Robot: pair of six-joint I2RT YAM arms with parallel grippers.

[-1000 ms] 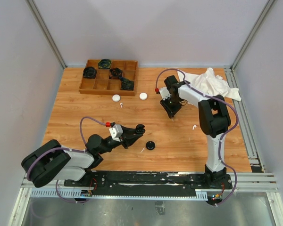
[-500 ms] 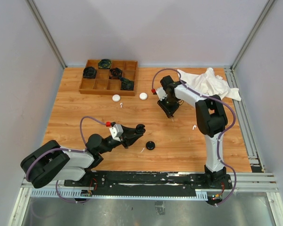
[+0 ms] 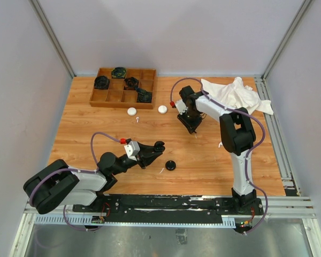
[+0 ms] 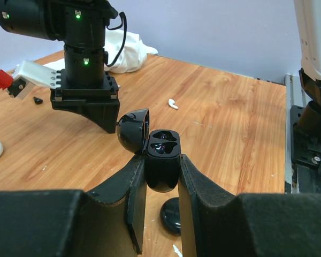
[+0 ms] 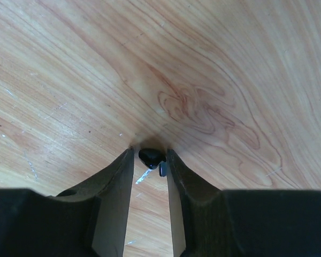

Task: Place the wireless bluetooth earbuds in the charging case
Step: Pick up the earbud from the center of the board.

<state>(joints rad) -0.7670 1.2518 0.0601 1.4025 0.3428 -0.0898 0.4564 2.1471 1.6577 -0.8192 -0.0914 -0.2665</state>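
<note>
Near left, the left gripper (image 4: 160,176) pinches the open black charging case (image 4: 162,155), lid tipped back; farther right, the right gripper (image 3: 191,127) is closing around a black earbud (image 5: 150,156) down on the table (image 3: 96,123); a white earbud (image 3: 220,144) lies near right.

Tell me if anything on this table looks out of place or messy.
Yes. A crumpled white cloth lies heaped at the wooden table's far right corner, spilling over its edge. Tiny white stemmed earbuds lie scattered loose on the wood, and two white round cases sit outside the wooden divided tray.
</note>
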